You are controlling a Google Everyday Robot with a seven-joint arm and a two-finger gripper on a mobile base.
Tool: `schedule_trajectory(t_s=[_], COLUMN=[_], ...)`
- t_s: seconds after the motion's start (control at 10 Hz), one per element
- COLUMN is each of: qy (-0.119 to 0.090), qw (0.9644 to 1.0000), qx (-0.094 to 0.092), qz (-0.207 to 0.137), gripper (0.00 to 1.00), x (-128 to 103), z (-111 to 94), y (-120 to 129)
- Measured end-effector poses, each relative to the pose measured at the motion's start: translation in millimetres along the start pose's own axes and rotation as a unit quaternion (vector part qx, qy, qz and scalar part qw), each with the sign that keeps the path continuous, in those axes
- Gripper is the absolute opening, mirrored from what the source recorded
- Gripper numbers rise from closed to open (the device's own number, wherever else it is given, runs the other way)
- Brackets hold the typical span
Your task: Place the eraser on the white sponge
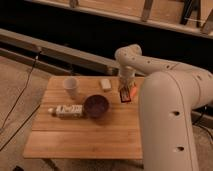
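The eraser (125, 95), a small black block with reddish marks, hangs from my gripper (125, 90) at the table's right side. The gripper is shut on it and holds it well above the wood. The white sponge (105, 83), a pale rounded pad, lies on the table's far edge, a short way left of the gripper. My white arm comes in from the right and arches over the far right corner.
A slender orange stick (134, 91) is just right of the eraser. A white cup (71, 87) stands at the far left, a purple bowl (96, 105) in the middle, and a white labelled bottle (67, 110) lies left of the bowl on the wooden table (85, 137).
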Motion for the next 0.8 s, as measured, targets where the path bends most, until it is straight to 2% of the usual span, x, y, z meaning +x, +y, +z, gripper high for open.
schedule_trajectory(t_s=[0.4, 0.8], qy=[-0.021, -0.031], qw=[0.9995, 0.9987], qx=[0.006, 0.003], qz=[-0.022, -0.040], gripper=[0.00, 0.00], x=[-34.7, -58.9], z=[-16.6, -16.0], y=[14.3, 28.0])
